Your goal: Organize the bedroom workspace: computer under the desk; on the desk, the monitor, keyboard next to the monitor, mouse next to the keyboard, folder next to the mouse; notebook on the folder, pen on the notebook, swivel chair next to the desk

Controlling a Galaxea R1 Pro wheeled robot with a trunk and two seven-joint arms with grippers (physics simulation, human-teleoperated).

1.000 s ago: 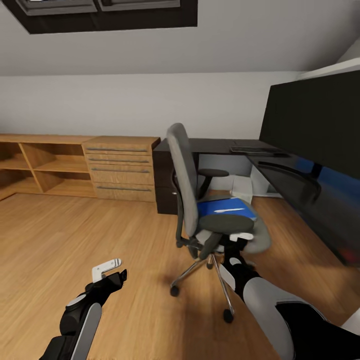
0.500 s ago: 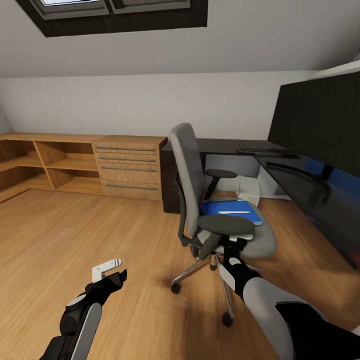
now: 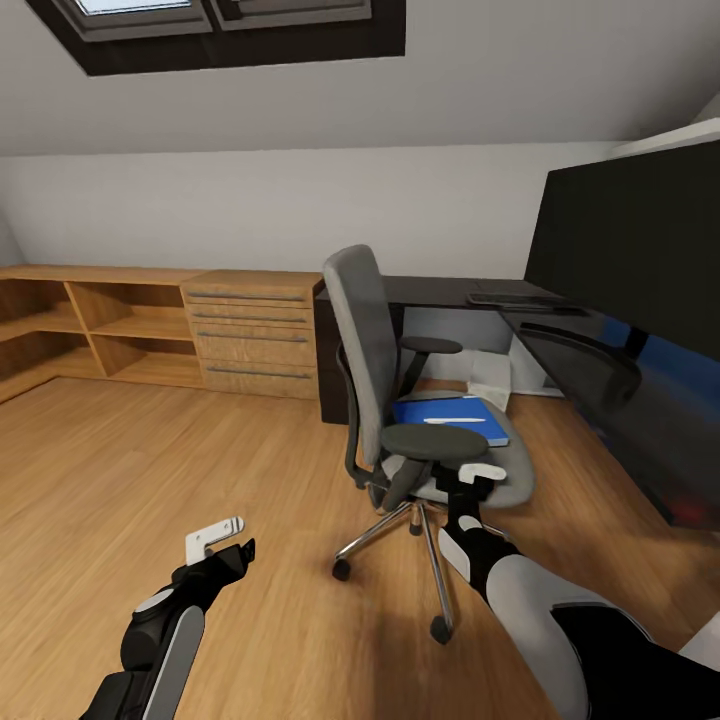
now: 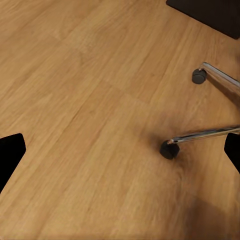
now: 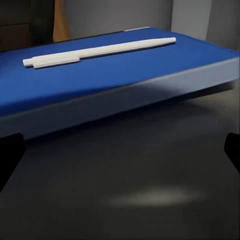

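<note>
Chair (image 3: 372, 340): holding the folder (image 3: 450, 418), pen (image 3: 447, 419) lying on top.
Right gripper (image 3: 478, 478): hovering wide open, empty, at the seat's edge.
Left gripper (image 3: 217, 537): hanging open over floor (image 3: 150, 450).
Desk (image 3: 600, 370): carrying the monitor (image 3: 640, 250) and keyboard (image 3: 515, 299).

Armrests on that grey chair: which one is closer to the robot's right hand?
The near armrest, the dark oval pad just above the right gripper. The other armrest sits beyond the blue folder, toward the desk.
</note>
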